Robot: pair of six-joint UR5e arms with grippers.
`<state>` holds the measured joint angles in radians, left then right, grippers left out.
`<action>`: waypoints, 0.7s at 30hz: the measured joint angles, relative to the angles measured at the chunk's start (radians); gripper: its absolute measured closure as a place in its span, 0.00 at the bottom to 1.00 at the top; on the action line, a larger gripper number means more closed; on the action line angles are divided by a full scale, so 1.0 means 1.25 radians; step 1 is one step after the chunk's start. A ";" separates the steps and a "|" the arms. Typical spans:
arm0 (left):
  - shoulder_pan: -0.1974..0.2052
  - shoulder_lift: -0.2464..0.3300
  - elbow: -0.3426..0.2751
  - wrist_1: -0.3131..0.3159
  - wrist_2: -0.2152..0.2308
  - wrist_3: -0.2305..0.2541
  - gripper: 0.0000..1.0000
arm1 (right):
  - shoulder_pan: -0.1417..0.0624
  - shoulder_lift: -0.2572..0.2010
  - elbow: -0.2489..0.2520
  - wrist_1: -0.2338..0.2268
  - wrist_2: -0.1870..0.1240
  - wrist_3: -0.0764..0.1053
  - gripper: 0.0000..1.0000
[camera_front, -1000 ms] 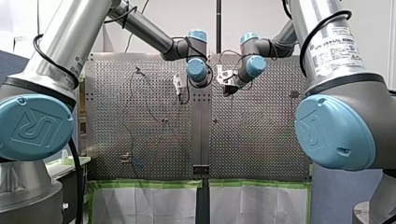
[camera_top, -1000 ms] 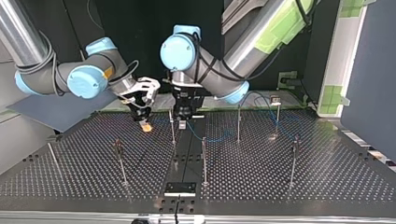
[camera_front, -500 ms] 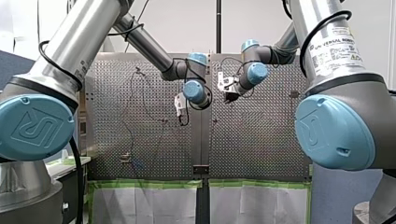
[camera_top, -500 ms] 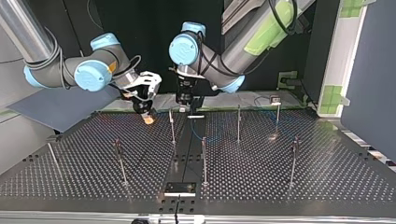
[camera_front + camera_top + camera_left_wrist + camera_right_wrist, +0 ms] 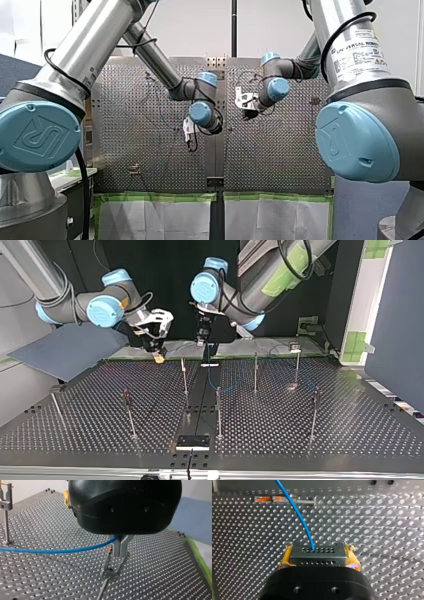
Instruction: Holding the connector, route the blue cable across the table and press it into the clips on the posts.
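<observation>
**Both wrists have drawn back toward the arms' bases since a second ago**

Since a second ago my left arm (image 5: 100,50) has carried its wrist lower in the front view. In the top view its left end effector (image 5: 201,341) has moved back over the perforated worktop (image 5: 325,440) toward its far edge. The right end effector (image 5: 158,356) has moved back less.

My left arm slants in from the front view's left, elbow bent, wrist turned down beside the central seam. My right arm (image 5: 350,50) folds in from the right, with its wrist just across that seam, near the other but apart.

The top view shows the slender posts (image 5: 218,412) standing across the worktop.

Only the left wrist view shows the metal fingers (image 5: 117,547) pressed together, pinching the blue cable (image 5: 62,551). The cable runs sideways just over the worktop, near the foot of one post.

Only the right wrist view shows the yellow pads (image 5: 286,557) clamped on both ends of the dark connector (image 5: 317,557). The cable leaves one of its holes and passes a clip with orange tabs on top of a standing post.
</observation>
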<state>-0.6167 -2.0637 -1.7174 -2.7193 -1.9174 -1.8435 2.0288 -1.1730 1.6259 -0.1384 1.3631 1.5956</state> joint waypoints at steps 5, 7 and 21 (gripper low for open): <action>0.009 -0.011 -0.025 0.021 0.026 -0.001 1.00 | -0.005 0.001 0.035 -0.035 0.006 0.005 1.00; 0.013 -0.021 -0.024 0.026 0.033 -0.001 1.00 | -0.006 0.003 0.049 -0.048 0.007 0.005 1.00; 0.024 -0.056 0.053 0.021 0.054 0.002 1.00 | -0.021 0.046 0.068 -0.086 0.005 -0.003 1.00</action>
<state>-0.5866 -2.1339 -1.6516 -2.6925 -1.8496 -1.8404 2.0020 -1.1153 1.7113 -0.2465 1.3698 1.5916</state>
